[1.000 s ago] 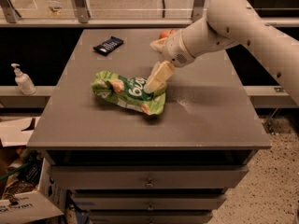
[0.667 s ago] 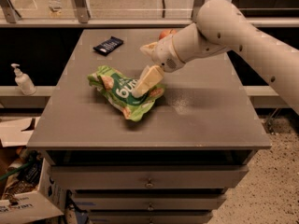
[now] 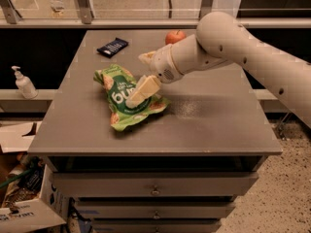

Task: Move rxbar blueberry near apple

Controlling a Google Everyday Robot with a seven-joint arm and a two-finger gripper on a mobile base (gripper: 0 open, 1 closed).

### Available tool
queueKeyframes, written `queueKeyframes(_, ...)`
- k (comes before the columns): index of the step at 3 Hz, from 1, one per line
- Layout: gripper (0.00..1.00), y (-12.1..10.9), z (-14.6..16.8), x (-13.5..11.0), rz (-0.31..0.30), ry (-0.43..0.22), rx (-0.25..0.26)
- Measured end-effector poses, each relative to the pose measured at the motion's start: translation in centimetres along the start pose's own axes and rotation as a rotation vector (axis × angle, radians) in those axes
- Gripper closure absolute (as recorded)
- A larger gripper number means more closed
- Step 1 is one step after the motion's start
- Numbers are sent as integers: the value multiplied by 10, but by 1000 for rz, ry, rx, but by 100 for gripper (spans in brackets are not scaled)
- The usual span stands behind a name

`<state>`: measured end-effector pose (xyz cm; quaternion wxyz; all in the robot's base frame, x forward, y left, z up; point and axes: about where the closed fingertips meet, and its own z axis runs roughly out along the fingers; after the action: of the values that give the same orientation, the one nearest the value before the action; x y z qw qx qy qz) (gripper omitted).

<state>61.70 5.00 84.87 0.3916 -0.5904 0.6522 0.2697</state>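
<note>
The gripper (image 3: 145,74) hangs over the middle of the table (image 3: 209,125), spread wide and holding nothing. Its lower finger (image 3: 142,91) lies across the chip bag (image 3: 119,115), touching or just above; which cannot be told. The rxbar (image 3: 112,47) lies flat at the far left of the table, apart from the bag and well apart from the apple (image 3: 175,36), which sits at the far edge just behind the arm (image 3: 252,52).

The step in hand appears to be the reach for the chip bag. To do it well, the gripper should lift clear of the bag so as not to drag it. It should then turn to span the bag's narrow side and come down straight.

The drawers (image 3: 154,184) under the table are shut, contents hidden. What the cardboard box (image 3: 26,216) on the floor holds cannot be made out.
</note>
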Motion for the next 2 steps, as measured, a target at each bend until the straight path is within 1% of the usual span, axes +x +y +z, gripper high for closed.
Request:
queueKeyframes(1, 0, -11, 3, 1, 1, -43, 19)
queueKeyframes(2, 0, -31, 16, -1, -16, -69, 28)
